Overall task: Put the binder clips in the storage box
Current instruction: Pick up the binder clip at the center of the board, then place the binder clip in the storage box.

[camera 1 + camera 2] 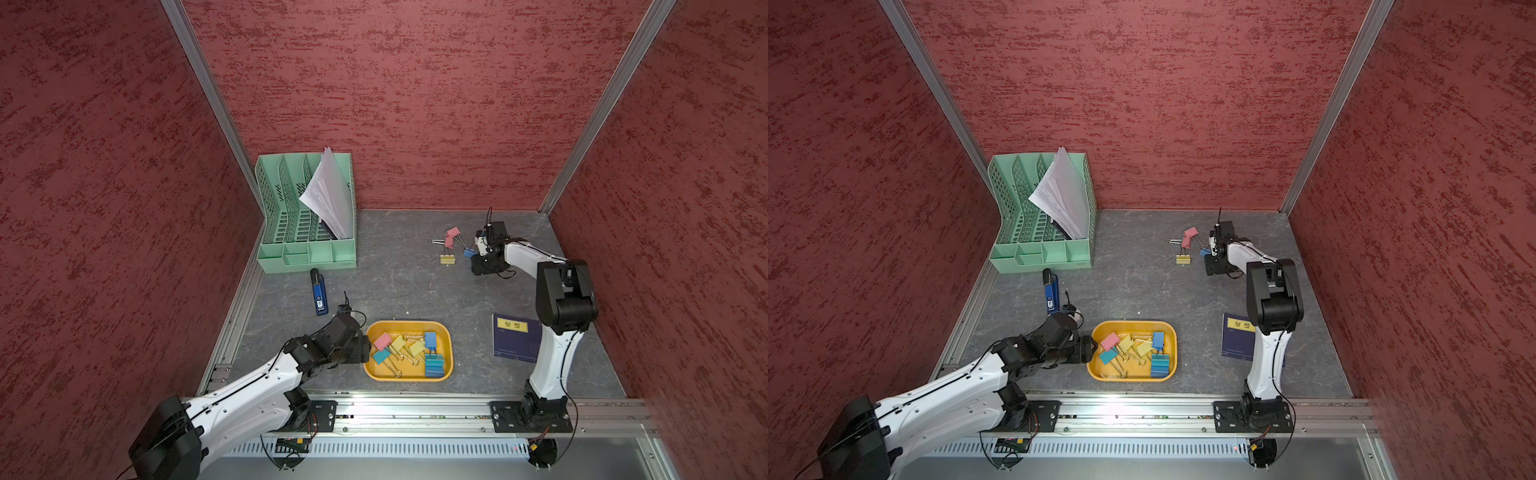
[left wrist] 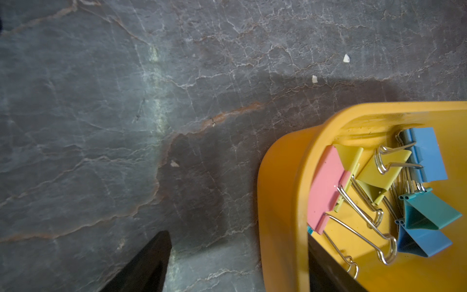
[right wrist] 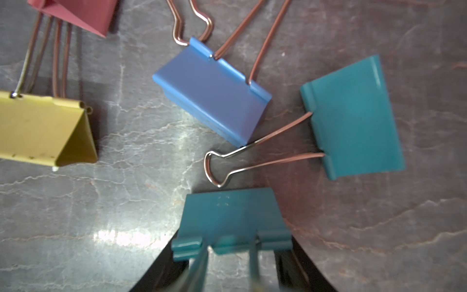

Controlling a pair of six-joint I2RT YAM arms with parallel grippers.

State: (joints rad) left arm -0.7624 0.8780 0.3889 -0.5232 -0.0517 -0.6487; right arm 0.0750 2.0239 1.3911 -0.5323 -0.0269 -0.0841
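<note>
**Even light above, soft focus up close**

Both top views are evenly lit and sharp. Glare streaks the metal rail (image 1: 361, 400) along the near edge of the worktop (image 1: 415, 291). In the left wrist view a dark shadow lies beside the storage box (image 2: 278, 202). In the right wrist view the nearest teal binder clip (image 3: 232, 217) is blurred, with a glare patch beside it.

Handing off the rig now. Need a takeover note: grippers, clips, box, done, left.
Left gripper: open, fingers straddling one wall of the box.
Right gripper: fingers around a teal clip; grip not confirmed.
Done: several clips lie in the box.
Left: that teal clip, plus a second teal clip, blue clip, yellow clip and pink clips on the table nearby.
</note>
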